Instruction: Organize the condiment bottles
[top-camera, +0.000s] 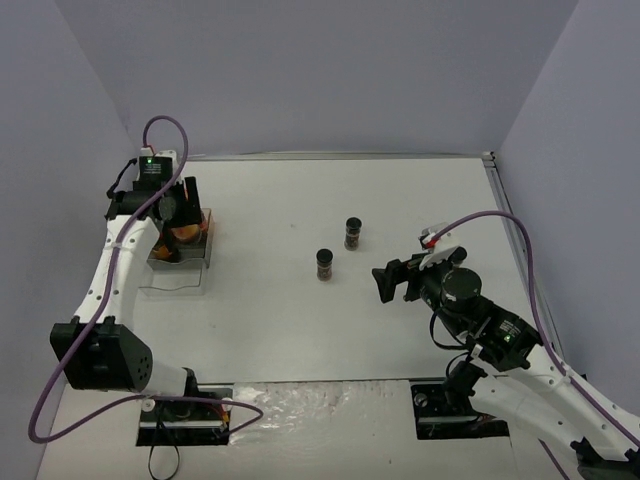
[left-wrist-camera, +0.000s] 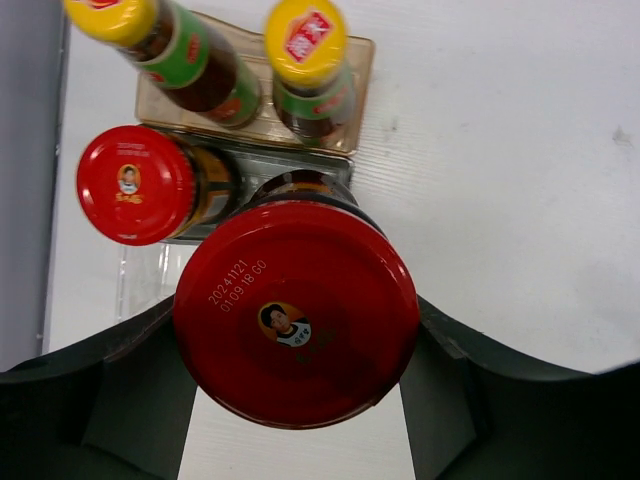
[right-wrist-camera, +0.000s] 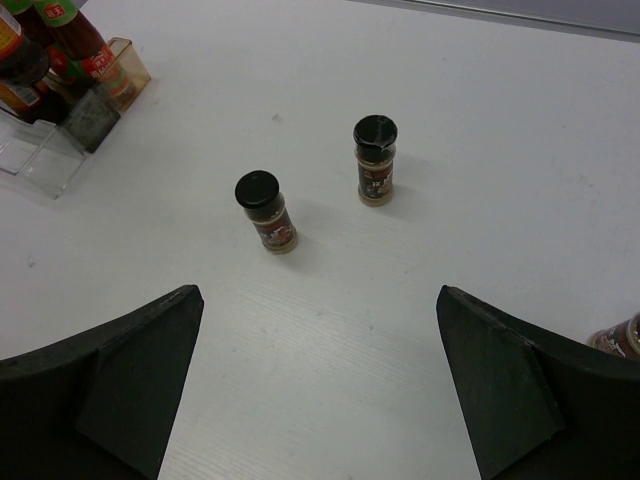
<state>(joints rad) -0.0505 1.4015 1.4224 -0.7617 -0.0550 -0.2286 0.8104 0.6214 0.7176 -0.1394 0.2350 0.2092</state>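
The flat white table carries every item. The clear brownish stepped plastic rack sits at the upper left of the top view, under the left arm.

The left gripper is pressed onto the held squat glass jar with a glossy red round lid. This jar fills the centre of the left wrist view and hides part of the rack. The second squat red-lidded jar stands in the rack at left centre. Two tall slim dark-red sauce bottles with yellow caps stand in the rack's top compartment.

The right gripper is spread wide and grips nothing. It faces two small cylindrical black-capped spice jars, upright and apart at mid-table. A third spice jar is cut off at the lower right edge of the right wrist view.
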